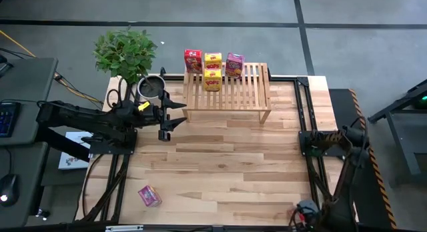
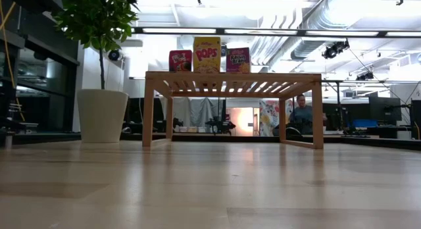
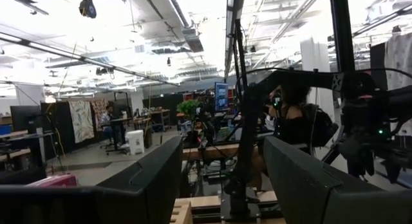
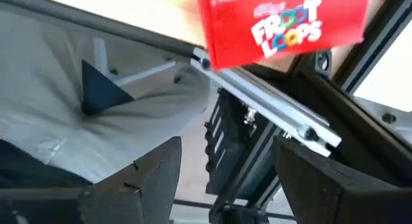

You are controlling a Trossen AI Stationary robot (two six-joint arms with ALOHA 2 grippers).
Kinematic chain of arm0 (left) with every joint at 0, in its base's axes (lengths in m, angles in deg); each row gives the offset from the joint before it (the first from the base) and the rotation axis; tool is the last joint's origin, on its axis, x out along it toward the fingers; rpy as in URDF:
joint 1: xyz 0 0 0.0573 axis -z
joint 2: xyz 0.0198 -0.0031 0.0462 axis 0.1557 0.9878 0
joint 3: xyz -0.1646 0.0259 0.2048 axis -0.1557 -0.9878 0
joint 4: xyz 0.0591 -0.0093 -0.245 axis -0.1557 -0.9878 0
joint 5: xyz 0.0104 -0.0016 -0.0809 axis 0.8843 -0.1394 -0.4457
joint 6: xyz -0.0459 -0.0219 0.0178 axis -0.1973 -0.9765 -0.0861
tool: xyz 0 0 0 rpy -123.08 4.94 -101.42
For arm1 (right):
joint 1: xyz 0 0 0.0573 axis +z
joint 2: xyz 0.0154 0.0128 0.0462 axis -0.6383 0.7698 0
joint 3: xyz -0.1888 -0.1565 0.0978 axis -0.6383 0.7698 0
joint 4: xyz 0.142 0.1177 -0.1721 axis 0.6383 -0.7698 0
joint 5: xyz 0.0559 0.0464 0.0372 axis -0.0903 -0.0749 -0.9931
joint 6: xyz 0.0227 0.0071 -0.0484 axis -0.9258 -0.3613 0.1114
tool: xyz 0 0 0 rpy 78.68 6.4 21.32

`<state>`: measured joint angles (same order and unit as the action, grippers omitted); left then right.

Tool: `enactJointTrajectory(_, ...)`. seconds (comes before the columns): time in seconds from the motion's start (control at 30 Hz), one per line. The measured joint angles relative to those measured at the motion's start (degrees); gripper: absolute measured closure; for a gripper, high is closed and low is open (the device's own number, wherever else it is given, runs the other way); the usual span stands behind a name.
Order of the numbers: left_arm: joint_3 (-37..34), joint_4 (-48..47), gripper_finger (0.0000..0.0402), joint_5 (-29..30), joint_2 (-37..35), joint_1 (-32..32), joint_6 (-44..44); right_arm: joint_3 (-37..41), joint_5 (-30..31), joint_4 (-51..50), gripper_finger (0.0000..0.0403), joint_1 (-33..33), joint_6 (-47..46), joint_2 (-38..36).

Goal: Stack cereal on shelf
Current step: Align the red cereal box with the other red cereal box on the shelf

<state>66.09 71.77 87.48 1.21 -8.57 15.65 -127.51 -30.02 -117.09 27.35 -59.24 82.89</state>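
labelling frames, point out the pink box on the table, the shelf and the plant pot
pink box [image 1: 149, 195], high view, its top face
shelf [image 1: 250, 92], high view, bare slats
plant pot [image 2: 102, 115], low view, its front wall

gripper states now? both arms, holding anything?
Left gripper: open, empty, beside the shelf.
Right gripper: open, empty, at the table's near right corner.

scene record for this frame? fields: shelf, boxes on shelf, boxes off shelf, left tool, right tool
shelf: slatted wooden shelf at the table's far edge
boxes on shelf: red box, two yellow boxes, magenta box, all upright
boxes off shelf: pink box lying on the table near the front left; red Froot Loops box at the table edge by the right arm
left tool: left tool open, empty, left of the shelf
right tool: right tool open, empty, parked at the right edge
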Motion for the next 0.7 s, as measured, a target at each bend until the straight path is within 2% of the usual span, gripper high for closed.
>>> enactJointTrajectory(0.17,0.02,-0.01,0.0194,0.00,0.00,0.02,0.08,-0.04,-0.67,-0.84,0.0167,1.76,0.92,1.65)
enactJointTrajectory(0.3,0.02,-0.01,0.0194,0.00,0.01,0.00,0.06,-0.09,3.55,-2.67,0.0168,2.26,3.05,2.65)
enactJointTrajectory(0.4,0.04,-0.01,0.0194,0.00,0.01,0.00,-0.06,-0.04,4.84,-3.67,0.0184,2.31,5.34,3.19)
enactJointTrajectory(0.53,0.04,-0.01,0.0194,0.00,0.01,0.01,-0.08,-0.04,2.15,-4.15,0.0240,2.33,7.43,4.10)
enactJointTrajectory(0.7,0.07,-0.01,0.0194,0.00,0.00,0.00,-0.05,0.82,2.60,-4.37,0.0347,2.33,8.76,4.31)
